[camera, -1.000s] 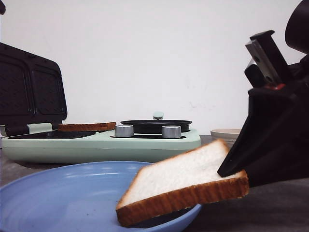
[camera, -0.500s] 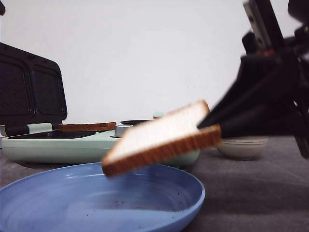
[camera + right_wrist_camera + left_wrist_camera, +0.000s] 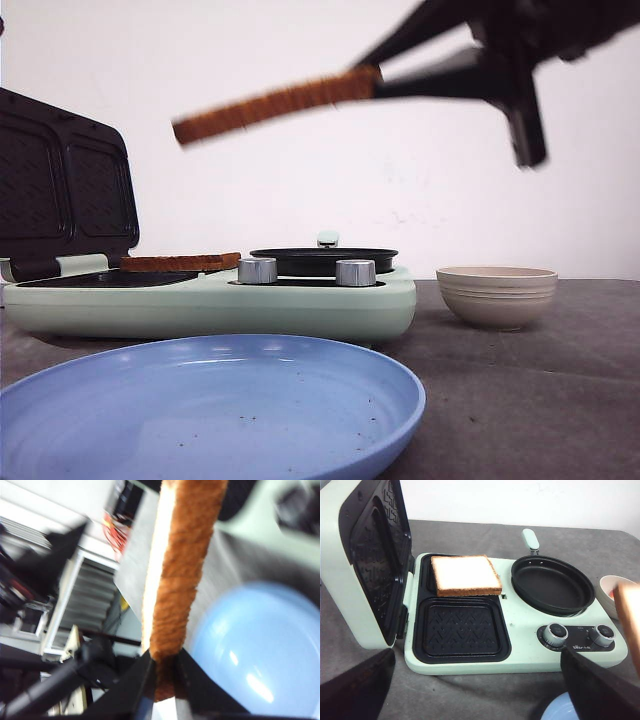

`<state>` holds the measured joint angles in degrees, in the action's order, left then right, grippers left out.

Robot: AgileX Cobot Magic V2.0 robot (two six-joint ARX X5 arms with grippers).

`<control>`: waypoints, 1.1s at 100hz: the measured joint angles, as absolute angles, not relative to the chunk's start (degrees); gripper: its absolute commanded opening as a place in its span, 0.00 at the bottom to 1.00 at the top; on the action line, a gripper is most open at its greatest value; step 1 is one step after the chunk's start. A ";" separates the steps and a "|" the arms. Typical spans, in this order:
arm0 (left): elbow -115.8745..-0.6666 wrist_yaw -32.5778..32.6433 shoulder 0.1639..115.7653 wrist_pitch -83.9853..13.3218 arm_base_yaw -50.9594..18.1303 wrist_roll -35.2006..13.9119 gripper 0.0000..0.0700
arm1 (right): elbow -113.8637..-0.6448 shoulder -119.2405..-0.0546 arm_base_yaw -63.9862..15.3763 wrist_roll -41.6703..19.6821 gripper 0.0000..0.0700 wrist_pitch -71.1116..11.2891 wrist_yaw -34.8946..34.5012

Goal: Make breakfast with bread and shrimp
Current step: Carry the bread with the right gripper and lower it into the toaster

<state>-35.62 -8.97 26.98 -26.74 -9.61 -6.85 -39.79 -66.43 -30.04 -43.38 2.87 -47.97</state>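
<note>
White wall and grey tabletop frame the mint sandwich maker (image 3: 215, 300), taken here as landmark. On its rear plate, left of the black pan (image 3: 552, 584), one slice of bread (image 3: 465, 574) is already laid. High above the maker, a second slice (image 3: 275, 104) is clamped edgewise by the right gripper (image 3: 164, 677). The left gripper (image 3: 470, 690) is held spread, empty. A bit of shrimp is seen in the bowl at the right; it seemingly remains to be added.

A: How's the light?
B: Bright and even, soft shadow under the green cooker (image 3: 210, 300), pale glints on the blue plate (image 3: 200, 410).
A: Sharpness?
B: Front view smears the raised bread slice (image 3: 275, 105) and right gripper (image 3: 385, 70); the right wrist view is streaked throughout.
</note>
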 measured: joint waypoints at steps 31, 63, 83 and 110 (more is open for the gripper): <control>-35.62 -4.23 24.34 -26.74 -9.58 -7.01 0.85 | -55.05 -80.71 -34.15 -43.48 0.00 2.83 -46.74; -35.62 -0.73 22.59 -28.08 -9.58 -7.03 0.85 | -71.83 -99.18 -38.65 -43.53 0.00 2.90 -43.59; -35.62 1.50 22.55 -28.10 -9.58 -7.03 0.85 | -80.18 -109.16 -40.53 -44.01 0.00 2.92 -41.71; -35.62 1.54 22.55 -28.10 -9.58 -7.01 0.85 | -84.29 -116.40 -41.25 -45.78 0.00 3.01 -36.56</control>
<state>-35.62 1.54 22.55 -28.10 -9.58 -7.01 -84.29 -116.40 -41.25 -45.78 3.01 -36.56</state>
